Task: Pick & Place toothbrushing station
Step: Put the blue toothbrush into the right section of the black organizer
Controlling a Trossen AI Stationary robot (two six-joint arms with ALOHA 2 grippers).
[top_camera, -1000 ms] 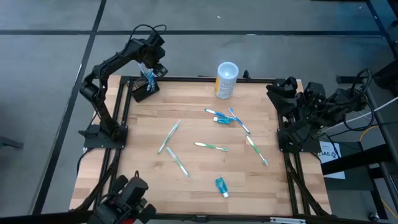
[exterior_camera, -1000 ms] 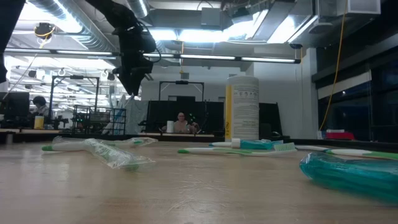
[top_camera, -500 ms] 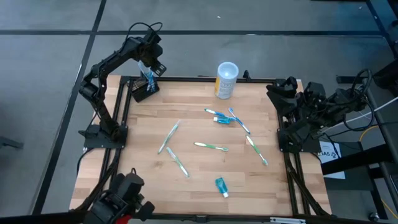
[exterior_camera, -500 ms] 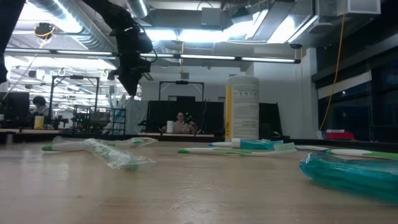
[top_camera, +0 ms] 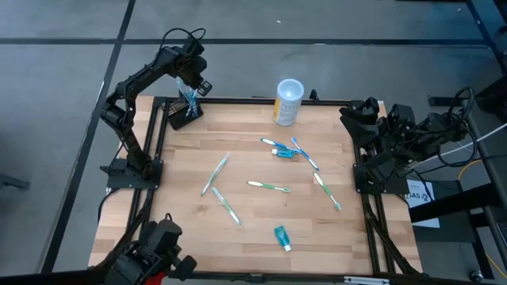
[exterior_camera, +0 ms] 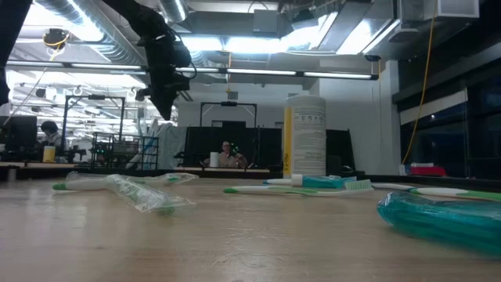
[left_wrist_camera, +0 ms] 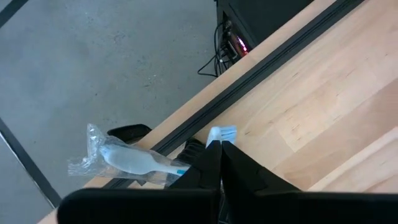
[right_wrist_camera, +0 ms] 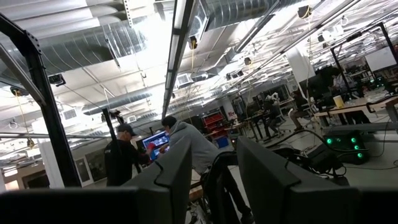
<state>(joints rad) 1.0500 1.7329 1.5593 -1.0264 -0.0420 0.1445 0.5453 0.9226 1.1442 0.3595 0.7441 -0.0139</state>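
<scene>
The toothbrushing station [top_camera: 179, 116], a small black block, stands at the table's far left corner. Toothbrushes [top_camera: 190, 100] stick upright out of it. My left gripper [top_camera: 191, 81] hangs just above them with its fingers shut and nothing between them. The left wrist view shows a white-and-blue brush head [left_wrist_camera: 222, 132] just past the shut fingertips [left_wrist_camera: 221, 151]. Beside it is a plastic-wrapped brush [left_wrist_camera: 124, 163]. My right gripper [right_wrist_camera: 214, 180] stands open and empty, parked off the table's right edge [top_camera: 358, 112].
A white-and-yellow cup [top_camera: 288, 101] stands at the far edge. Loose toothbrushes [top_camera: 269, 187] [top_camera: 215, 174] [top_camera: 226, 206] [top_camera: 326, 191] and two teal tubes [top_camera: 283, 151] [top_camera: 282, 237] lie across the middle of the table. A dark frame rail [left_wrist_camera: 249, 87] borders the table. People stand in the room beyond.
My left gripper has shut with nothing in it. It has stayed above the toothbrushing station. The brushes stay upright in the block.
</scene>
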